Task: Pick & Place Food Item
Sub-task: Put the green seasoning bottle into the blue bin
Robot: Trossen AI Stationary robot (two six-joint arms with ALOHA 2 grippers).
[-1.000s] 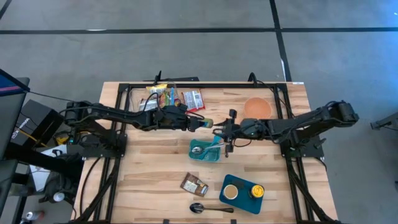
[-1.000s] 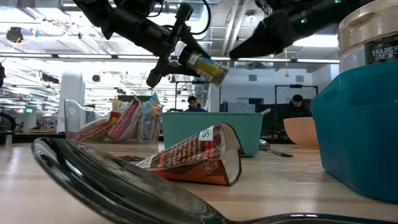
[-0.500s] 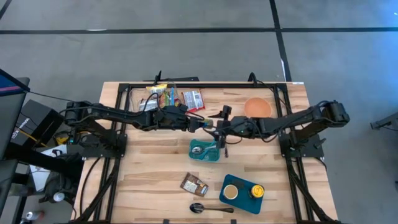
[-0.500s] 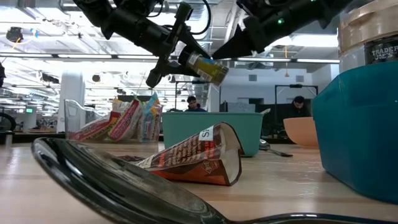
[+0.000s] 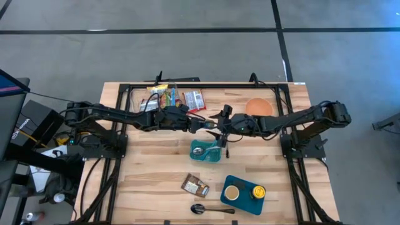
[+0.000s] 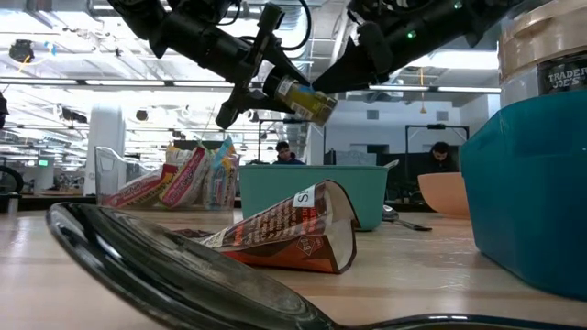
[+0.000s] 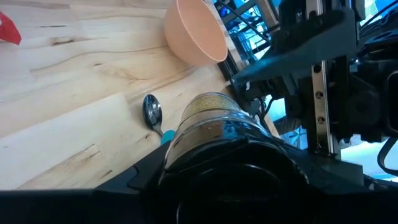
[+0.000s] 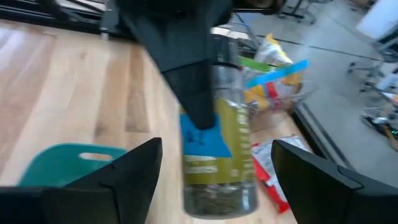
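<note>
A small clear jar of green-yellow herbs hangs in the air above the teal bin at mid-table. My left gripper reaches in from the table's left and is shut on the jar. My right gripper comes from the right and is open. Its two fingers stand on either side of the jar's free end with a gap on each side, touching nothing. In the low view the jar slants downward from the left gripper. My left gripper pinches the jar's body between its two fingers, at the end toward the left arm; one blue-padded finger shows on its side. The fingers come from the table's left, slanting a little down, along the jar. The jar sticks out ahead of them, lifted clear.
A spoon lies in the teal bin. An orange bowl stands at the far right. A clear container of snack packets and a red packet are at the far side. A brown packet, a teal tray with jars and a spoon lie near the front.
My right gripper has moved toward the table's left, up to the jar's free end, and its fingers have spread wider, so that they now stand around that end. My left gripper and the jar have kept still.
</note>
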